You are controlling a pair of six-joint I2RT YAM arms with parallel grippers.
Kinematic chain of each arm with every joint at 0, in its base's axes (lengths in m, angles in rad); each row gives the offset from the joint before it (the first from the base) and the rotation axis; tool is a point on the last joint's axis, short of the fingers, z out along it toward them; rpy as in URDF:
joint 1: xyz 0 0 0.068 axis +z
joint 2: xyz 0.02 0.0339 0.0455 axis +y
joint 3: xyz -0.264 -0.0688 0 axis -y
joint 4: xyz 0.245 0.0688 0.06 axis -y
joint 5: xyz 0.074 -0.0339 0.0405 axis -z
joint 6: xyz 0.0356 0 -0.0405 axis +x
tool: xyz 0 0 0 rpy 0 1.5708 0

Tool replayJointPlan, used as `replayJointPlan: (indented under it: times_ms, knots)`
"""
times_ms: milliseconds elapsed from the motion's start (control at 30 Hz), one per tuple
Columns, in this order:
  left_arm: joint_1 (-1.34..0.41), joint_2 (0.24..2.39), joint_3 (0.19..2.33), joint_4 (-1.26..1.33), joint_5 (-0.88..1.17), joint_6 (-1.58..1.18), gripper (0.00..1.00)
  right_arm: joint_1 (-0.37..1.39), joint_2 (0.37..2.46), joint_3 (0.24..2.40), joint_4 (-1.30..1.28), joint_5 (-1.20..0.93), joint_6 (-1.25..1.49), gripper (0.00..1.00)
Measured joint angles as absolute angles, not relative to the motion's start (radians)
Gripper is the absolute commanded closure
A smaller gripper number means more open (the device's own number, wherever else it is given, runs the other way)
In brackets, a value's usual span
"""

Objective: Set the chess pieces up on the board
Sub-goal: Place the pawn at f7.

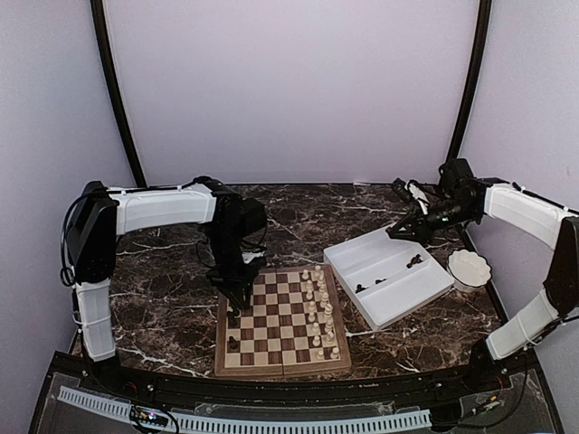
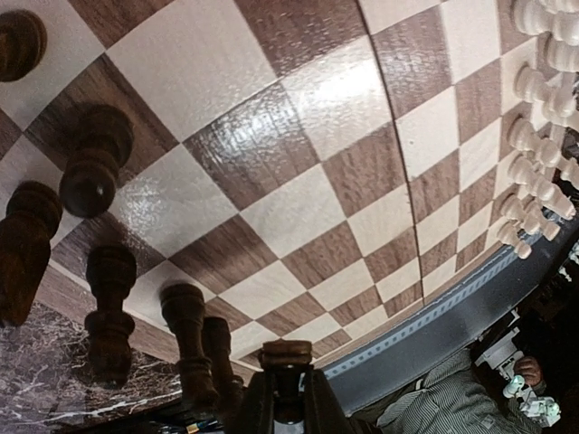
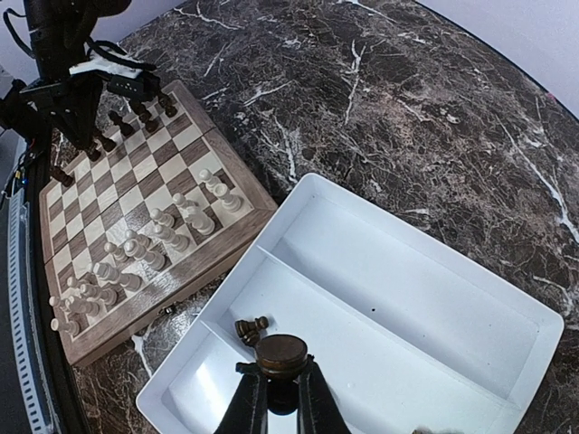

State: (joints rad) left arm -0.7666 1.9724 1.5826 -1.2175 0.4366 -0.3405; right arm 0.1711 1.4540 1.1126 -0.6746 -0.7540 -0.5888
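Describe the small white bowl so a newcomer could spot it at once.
Find the white divided tray on the dark marble table, right of the chessboard. Just beyond the tray's right side sits the small white bowl. It is the only round, wavy-rimmed dish; the tray is rectangular.

Top external view: high behind both arm bases, angled down over board (image 1: 271, 327) and white tray (image 1: 412, 287); left wrist view: very near, board squares just beyond left pincer (image 2: 288, 384); right wrist view: higher, white tray beneath right pincer (image 3: 280, 375), board at its far left; all three share the board.
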Motion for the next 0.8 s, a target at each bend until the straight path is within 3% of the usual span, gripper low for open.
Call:
replayJointPlan:
  times_ms: [533, 667, 800]
  knots:
    - [-0.769, 2.114, 1.723, -1.266, 0.342, -0.346, 0.98, 0.171, 1.404, 1.075, -0.651, -0.761, -0.588, 0.95]
    - [-0.769, 2.132, 1.736, -1.277, 0.318, -0.349, 0.93, 0.171, 1.404, 1.075, -0.651, -0.763, -0.588, 0.95]
    - [-0.769, 2.142, 1.747, -1.286, 0.305, -0.351, 0.81, 0.171, 1.404, 1.074, -0.650, -0.763, -0.588, 0.95]
